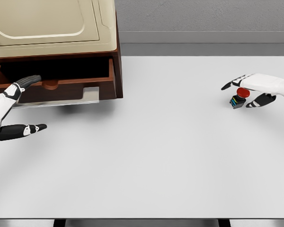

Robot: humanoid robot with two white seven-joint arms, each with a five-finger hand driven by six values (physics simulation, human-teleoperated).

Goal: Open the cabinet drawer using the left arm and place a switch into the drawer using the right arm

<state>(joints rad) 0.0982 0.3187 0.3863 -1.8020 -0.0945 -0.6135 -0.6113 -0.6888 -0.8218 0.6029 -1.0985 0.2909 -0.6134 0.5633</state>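
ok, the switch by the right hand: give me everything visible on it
The switch is a small push-button unit: a round red cap on a dark, boxy body with blue and green marks on its side. It looks like plastic. It sits on the white table near the right edge, tilted slightly, far from the open drawer. The right hand brackets it, fingers above and thumb beside; whether they actually touch it is not clear.

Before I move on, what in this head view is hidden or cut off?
- Drawer interior: dark, its floor hidden behind the drawer front.
- Cabinet: top and left side cut off by the picture's edges.
- Switch: partly covered by the right hand; whether the fingers grip it is unclear.
- Left hand: forearm cut off at the left edge.
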